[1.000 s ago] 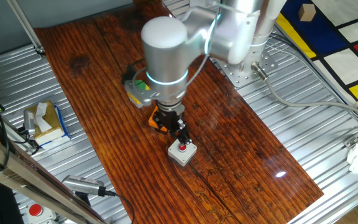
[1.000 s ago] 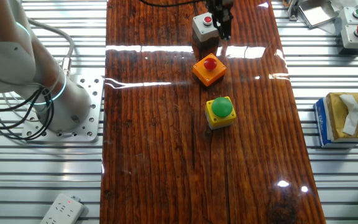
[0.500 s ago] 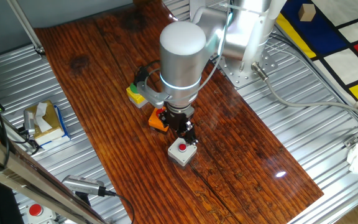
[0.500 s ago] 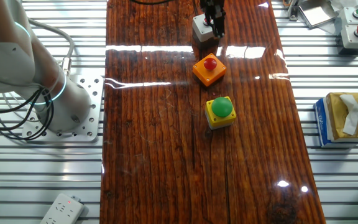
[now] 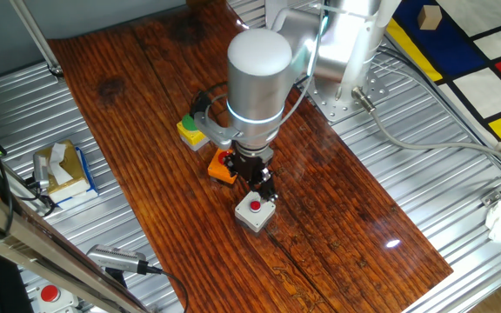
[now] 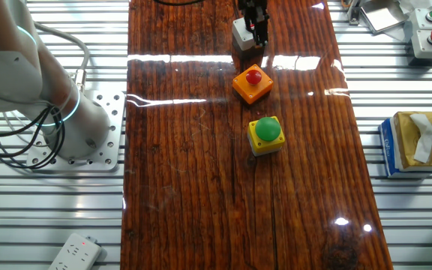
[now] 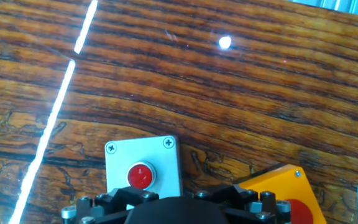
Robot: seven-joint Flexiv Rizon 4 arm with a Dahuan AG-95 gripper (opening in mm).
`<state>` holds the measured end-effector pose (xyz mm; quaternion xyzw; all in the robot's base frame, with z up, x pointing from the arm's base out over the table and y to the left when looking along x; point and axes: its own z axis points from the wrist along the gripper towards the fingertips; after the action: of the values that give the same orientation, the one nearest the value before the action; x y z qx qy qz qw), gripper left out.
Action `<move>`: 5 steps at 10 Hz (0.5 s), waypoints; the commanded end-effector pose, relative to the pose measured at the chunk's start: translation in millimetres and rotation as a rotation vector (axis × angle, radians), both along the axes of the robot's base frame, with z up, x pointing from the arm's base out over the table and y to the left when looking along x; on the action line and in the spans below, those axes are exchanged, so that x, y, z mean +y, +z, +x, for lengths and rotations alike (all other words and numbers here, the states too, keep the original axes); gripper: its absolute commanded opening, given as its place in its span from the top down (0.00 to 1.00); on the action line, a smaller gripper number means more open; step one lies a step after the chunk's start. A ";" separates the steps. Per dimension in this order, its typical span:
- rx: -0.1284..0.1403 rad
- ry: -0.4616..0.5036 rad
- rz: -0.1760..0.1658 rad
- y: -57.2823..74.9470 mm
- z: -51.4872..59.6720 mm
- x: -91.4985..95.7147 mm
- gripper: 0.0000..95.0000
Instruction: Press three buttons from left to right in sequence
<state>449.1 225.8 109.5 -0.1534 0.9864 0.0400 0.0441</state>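
yellow box w/ green button (image 6: 265, 134), then orange box w/ red button (image 6: 252, 83), then grey box w/ red button (image 5: 256, 211), all in a row on the wood counter (image 6: 186, 187). fingers (image 5: 266, 193) hang over the grey box; spread or pressed together, can't tell. risk: tip off-centre, hits the housing not the cap. vs 1 s ago, arm shifted toward the grey box.

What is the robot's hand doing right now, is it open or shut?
Gripper: cannot be told whether open or shut; it holds nothing that shows, and sits just above the grey box with the red button.
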 end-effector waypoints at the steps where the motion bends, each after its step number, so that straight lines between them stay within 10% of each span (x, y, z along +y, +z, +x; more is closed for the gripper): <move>1: -0.006 0.000 -0.008 -2.0 5.8 -0.2 0.20; 5: -0.009 -0.002 -0.014 -3.2 16.7 -0.6 0.20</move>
<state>466.2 226.5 106.6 -0.1531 0.9865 0.0344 0.0459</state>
